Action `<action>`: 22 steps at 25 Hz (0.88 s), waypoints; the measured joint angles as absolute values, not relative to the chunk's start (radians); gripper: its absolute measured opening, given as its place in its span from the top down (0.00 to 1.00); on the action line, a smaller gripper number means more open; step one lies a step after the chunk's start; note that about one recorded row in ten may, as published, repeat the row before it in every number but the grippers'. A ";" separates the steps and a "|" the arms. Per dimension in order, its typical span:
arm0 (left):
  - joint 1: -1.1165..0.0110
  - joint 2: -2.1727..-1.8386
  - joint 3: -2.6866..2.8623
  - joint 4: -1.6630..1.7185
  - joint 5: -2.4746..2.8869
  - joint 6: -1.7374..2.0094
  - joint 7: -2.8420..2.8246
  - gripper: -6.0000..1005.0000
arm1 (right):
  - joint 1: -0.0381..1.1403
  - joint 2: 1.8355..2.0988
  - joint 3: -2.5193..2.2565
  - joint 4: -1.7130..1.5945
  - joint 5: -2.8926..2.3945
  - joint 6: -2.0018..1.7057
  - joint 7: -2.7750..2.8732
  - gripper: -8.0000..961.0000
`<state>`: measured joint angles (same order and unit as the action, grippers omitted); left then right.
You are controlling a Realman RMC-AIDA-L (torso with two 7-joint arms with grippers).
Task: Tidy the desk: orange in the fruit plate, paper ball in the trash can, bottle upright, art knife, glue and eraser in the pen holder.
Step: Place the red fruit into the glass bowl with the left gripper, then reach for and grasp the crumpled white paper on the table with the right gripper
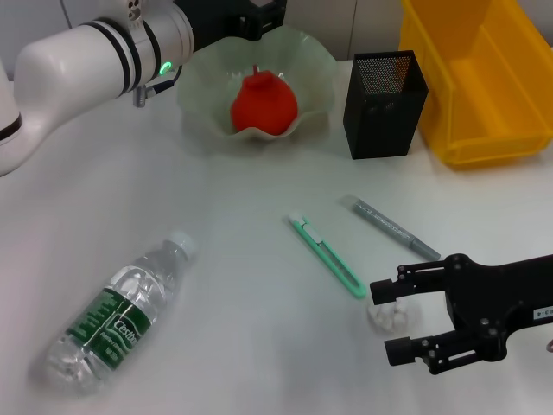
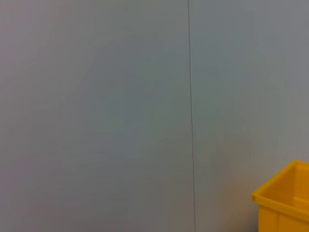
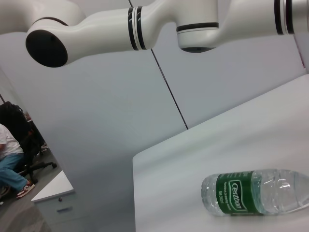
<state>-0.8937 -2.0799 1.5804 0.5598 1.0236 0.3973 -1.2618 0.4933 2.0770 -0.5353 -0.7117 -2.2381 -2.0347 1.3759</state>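
Well below the spread fingers of the right hand (image 1: pixel 399 320), at the bench's (image 1: pixel 242 199) near right, lies the crumpled paper ball (image 1: pixel 386 315), not yet gripped. Left hand: raised and part open. Lying flat at near left, the bottle (image 1: pixel 121 309) has a green label reading "Cestbon".

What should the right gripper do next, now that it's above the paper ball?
Probably lower to the paper ball, then close. The right gripper is raised with its open fingers above the white paper ball, which isn't gripped yet. Once it holds, lift and carry toward the yellow bin. The left gripper is beyond the fruit plate, where the orange already lies.
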 joint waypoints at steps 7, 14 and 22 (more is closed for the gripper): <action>-0.833 -2.069 1.576 0.611 1.032 0.558 -1.289 0.25 | 0.494 2.077 -0.524 -0.728 -2.238 -2.025 1.381 0.31; -0.654 -2.014 1.564 0.778 1.197 0.952 -1.432 0.14 | 0.492 2.077 -0.529 -0.830 -2.230 -2.031 1.469 0.31; -0.525 -1.996 1.384 0.831 1.398 1.457 -1.503 0.14 | 0.491 2.077 -0.548 -1.042 -2.228 -2.057 1.654 0.32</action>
